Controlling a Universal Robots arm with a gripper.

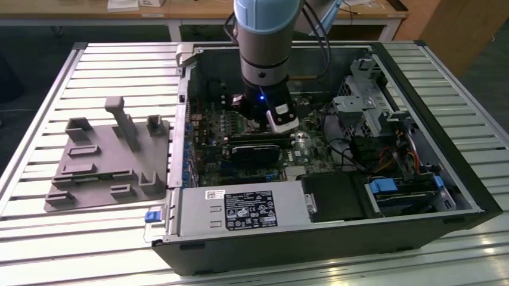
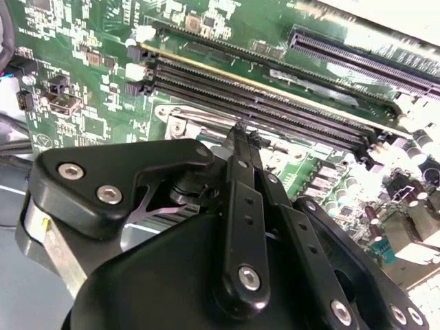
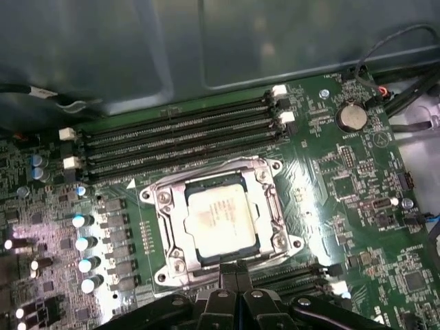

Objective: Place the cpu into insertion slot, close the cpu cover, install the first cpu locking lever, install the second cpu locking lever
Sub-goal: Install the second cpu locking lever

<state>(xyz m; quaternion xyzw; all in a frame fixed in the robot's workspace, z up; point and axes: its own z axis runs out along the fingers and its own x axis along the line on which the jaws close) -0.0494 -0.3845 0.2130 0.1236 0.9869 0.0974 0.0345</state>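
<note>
In the first wrist view the cpu (image 3: pixel 221 218) lies flat in the insertion slot (image 3: pixel 162 276), its silver face showing through the window of the cpu cover (image 3: pixel 167 223), which lies down over it. A thin wire locking lever (image 3: pixel 227 163) runs along the socket's far edge. My gripper (image 3: pixel 236 276) is shut with its two black fingers pressed together, and its tips sit at the socket's near edge. In the second wrist view the gripper (image 2: pixel 239 130) touches or hovers just over the silvery socket frame (image 2: pixel 180 118). In the exterior view the gripper (image 1: pixel 261 126) reaches down into the open computer case.
Long black memory slots (image 3: pixel 179 137) run just beyond the socket, with a coin battery (image 3: pixel 352 117) and a row of capacitors (image 3: pixel 86 244) nearby. The case holds a black card (image 1: pixel 254 152), a power supply (image 1: pixel 238 211) and a drive cage (image 1: pixel 374 101). A grey fixture plate (image 1: pixel 104 161) lies on the exterior view's left.
</note>
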